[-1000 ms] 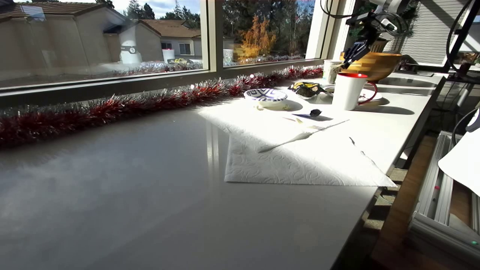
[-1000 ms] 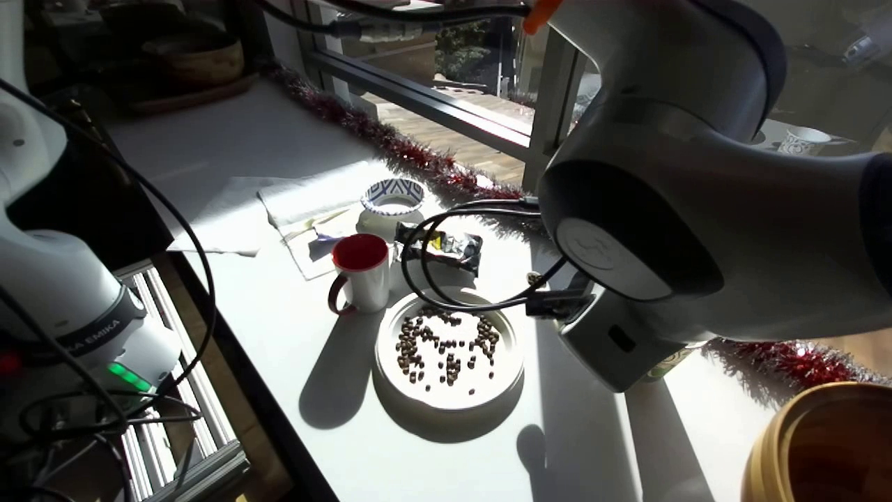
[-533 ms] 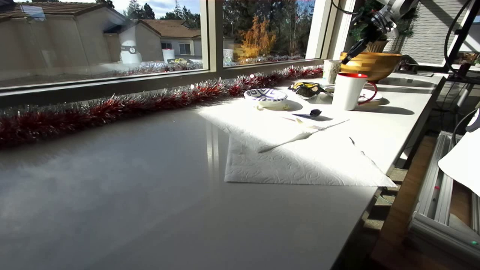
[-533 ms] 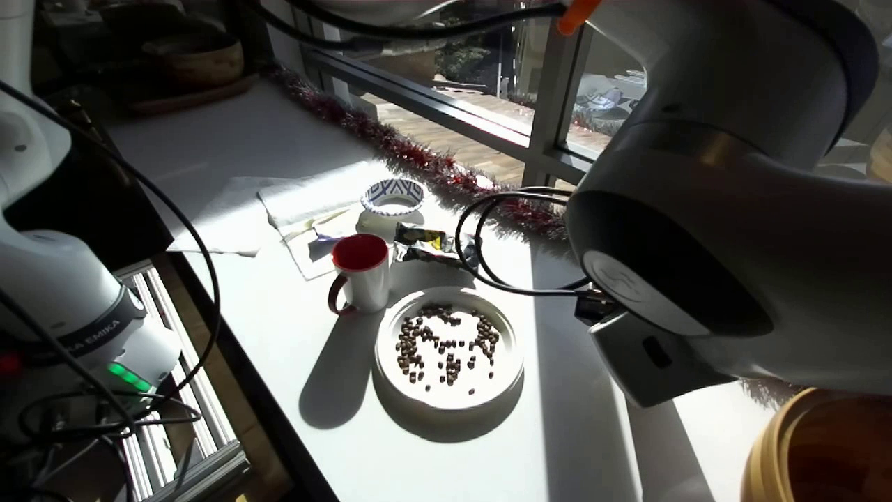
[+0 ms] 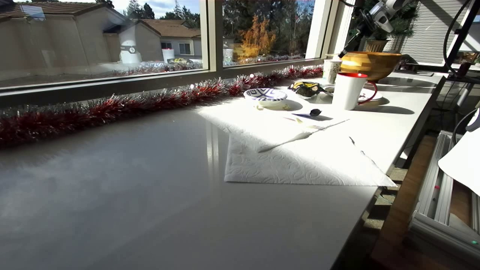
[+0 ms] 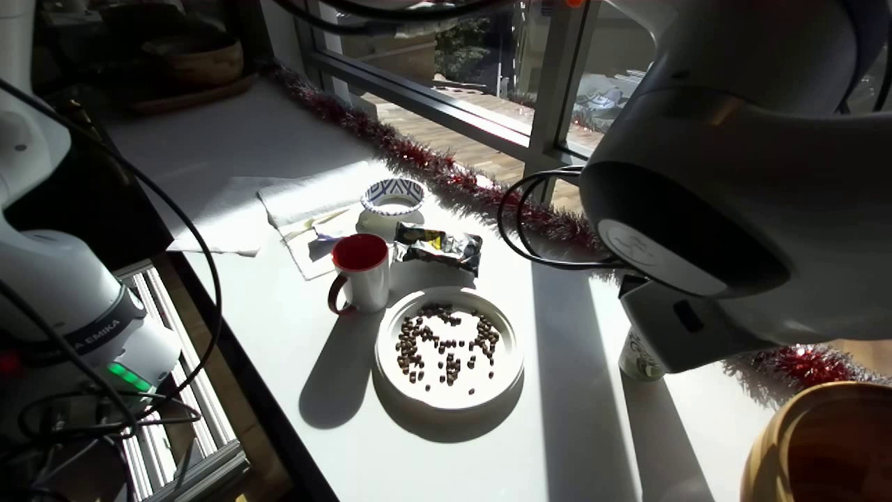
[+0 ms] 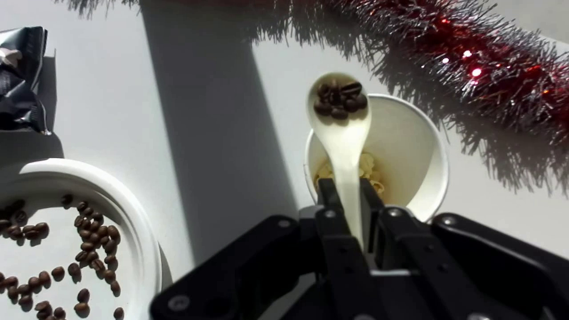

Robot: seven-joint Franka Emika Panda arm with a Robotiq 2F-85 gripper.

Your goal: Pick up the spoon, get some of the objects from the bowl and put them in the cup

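Several dark beans [image 7: 340,100] lie heaped in the white spoon [image 7: 344,146], and the gripper [image 7: 350,191] has hold of the handle: the jaws are closed upon it, with only the handle's width between them. If the wrist rolls or jerks, beans may spill, because the spoon's head is small and well filled. Beneath it is the paper cup [image 7: 413,133], near the window-side edge of the desk [image 5: 168,210], with pale pieces [image 7: 367,163] inside. In the wrist view the spoon's head reaches past the rim, so tipping it here could drop beans on the desk; a too low pass could push the cup over. Farther from this edge, the plate [image 7: 144,251] bears more beans; just beside it the mug [image 6: 373,286] stands upright, nearer to the opposite edge. If the mug is the cup meant, emptying here would serve the wrong one. Farthest of these, in an exterior view, is the wooden bowl [image 5: 371,68], its bottom hidden.
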